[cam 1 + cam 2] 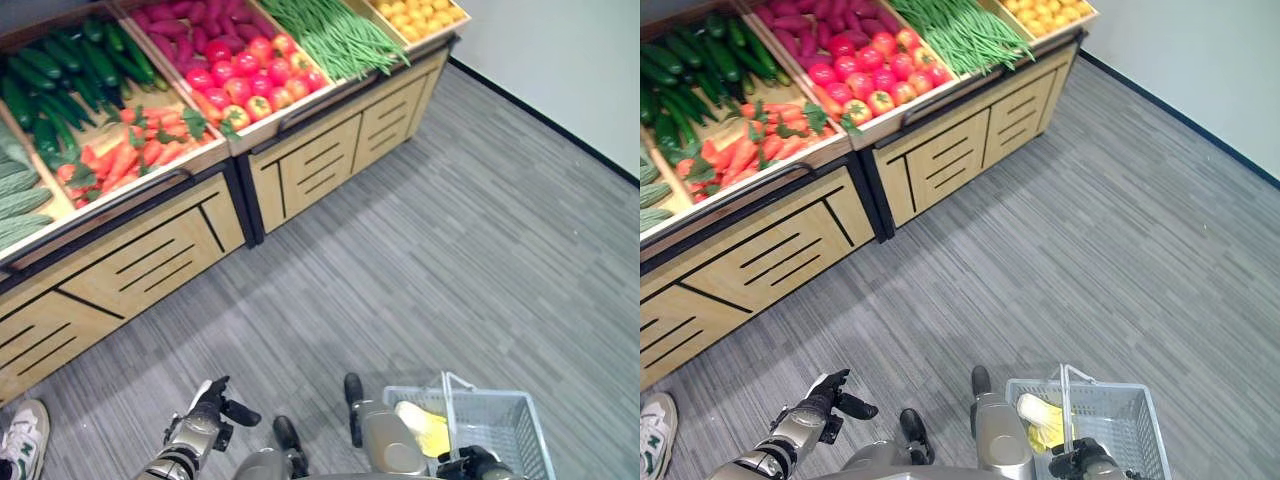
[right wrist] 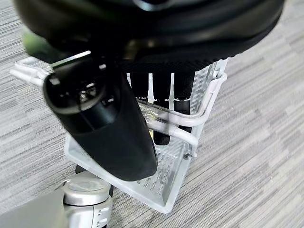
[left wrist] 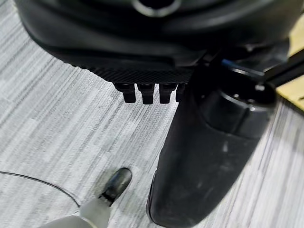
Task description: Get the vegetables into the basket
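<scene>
A pale plastic basket (image 1: 520,432) hangs low at my right side with a yellow item (image 1: 426,428) inside it. My right hand (image 1: 470,466) is shut on the basket handle (image 2: 190,137), its fingers curled round the white bar. My left hand (image 1: 205,410) hovers open over the floor at the lower left, holding nothing; its thumb (image 3: 204,166) stands free of the short row of fingers. The vegetables lie in a wooden stand at the far left: carrots (image 1: 140,150), cucumbers (image 1: 70,80), tomatoes (image 1: 250,80) and green beans (image 1: 335,35). Both hands are well short of the stand.
Purple tubers (image 1: 185,20) and yellow fruit (image 1: 420,15) fill the stand's back bins. Wooden slatted cabinet fronts (image 1: 150,260) face me. A person's white shoe (image 1: 20,440) stands at the lower left. Grey floor (image 1: 450,230) stretches to a wall at the right.
</scene>
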Robot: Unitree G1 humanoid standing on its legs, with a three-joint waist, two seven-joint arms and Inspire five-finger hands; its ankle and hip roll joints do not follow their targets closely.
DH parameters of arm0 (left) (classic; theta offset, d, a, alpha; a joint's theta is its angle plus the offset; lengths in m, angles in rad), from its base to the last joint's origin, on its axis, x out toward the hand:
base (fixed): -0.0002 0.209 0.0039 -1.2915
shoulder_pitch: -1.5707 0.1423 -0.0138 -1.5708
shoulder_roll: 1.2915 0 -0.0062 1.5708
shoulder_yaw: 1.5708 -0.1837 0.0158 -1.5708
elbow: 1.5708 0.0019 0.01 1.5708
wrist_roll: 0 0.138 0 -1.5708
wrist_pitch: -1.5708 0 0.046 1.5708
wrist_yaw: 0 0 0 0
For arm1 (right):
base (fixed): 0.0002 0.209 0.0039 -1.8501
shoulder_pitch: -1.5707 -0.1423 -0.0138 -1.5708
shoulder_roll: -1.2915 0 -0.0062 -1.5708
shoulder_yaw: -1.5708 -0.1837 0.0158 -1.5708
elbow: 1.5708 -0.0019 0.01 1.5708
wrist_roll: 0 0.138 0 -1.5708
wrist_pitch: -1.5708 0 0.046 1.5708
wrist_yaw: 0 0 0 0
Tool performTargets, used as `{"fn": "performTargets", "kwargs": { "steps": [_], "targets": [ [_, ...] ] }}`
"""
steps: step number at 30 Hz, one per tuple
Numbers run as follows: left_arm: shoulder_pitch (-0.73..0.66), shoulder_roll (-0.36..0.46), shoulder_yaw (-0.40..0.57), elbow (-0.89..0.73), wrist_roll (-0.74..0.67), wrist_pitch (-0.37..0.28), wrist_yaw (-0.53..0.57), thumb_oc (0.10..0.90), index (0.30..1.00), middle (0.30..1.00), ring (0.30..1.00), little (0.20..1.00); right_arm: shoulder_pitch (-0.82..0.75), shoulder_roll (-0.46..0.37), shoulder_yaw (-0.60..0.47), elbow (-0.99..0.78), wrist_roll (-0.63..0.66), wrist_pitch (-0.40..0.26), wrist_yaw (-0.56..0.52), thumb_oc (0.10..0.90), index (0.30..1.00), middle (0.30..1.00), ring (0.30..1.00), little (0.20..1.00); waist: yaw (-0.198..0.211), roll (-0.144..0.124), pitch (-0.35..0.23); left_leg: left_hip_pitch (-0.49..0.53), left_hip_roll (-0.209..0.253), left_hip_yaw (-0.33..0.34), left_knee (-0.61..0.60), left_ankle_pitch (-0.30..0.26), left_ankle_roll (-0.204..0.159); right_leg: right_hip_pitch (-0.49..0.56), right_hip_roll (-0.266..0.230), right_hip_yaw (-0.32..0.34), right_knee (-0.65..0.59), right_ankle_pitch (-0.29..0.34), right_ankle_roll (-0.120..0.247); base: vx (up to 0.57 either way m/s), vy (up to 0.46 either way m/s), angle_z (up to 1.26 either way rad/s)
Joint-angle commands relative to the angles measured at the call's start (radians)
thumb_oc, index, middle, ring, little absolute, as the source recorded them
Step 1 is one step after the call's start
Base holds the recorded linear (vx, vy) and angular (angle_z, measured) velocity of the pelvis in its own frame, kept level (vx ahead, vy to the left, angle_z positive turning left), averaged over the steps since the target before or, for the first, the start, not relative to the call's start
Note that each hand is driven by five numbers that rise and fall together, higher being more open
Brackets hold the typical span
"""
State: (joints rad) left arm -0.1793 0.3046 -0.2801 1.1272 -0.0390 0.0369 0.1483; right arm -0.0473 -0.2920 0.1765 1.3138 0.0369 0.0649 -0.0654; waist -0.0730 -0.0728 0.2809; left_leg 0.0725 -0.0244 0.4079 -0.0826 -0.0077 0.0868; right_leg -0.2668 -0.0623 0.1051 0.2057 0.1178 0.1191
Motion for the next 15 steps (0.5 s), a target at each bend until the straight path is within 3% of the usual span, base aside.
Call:
{"fn": "performTargets", "kwargs": {
  "steps": [1,10,15],
  "targets": [
    [-0.039,0.025,0.041,-0.008,-0.002,-0.016,0.024,0.900,1.000,1.000,1.000,1.000,-0.013,-0.021,0.053,0.016,0.000,-0.005,0.004,0.400,0.300,0.300,0.300,0.300,0.003,0.014,0.061,-0.044,-0.010,-0.103,0.091,-0.104,-0.010,0.013,0.019,0.021,0.011,-0.088,0.002,0.02,-0.089,0.23],
    [-0.030,0.000,0.043,0.032,-0.003,-0.003,0.030,0.900,1.000,1.000,1.000,1.000,-0.024,-0.043,0.057,0.009,-0.003,-0.004,0.006,0.400,0.300,0.300,0.300,0.300,0.008,0.031,0.036,-0.036,0.012,-0.151,0.092,-0.090,-0.045,0.081,0.026,-0.016,0.001,-0.179,-0.034,0.03,-0.133,0.29],
    [-0.033,-0.009,0.031,0.033,0.005,0.000,0.026,0.900,1.000,1.000,1.000,1.000,-0.032,-0.046,0.069,0.017,-0.017,0.000,0.009,0.400,0.300,0.300,0.300,0.300,0.011,0.035,0.037,-0.035,0.018,-0.166,0.093,-0.085,-0.053,0.091,0.023,-0.042,-0.002,-0.187,-0.043,0.02,-0.089,0.12]
  ]
}}
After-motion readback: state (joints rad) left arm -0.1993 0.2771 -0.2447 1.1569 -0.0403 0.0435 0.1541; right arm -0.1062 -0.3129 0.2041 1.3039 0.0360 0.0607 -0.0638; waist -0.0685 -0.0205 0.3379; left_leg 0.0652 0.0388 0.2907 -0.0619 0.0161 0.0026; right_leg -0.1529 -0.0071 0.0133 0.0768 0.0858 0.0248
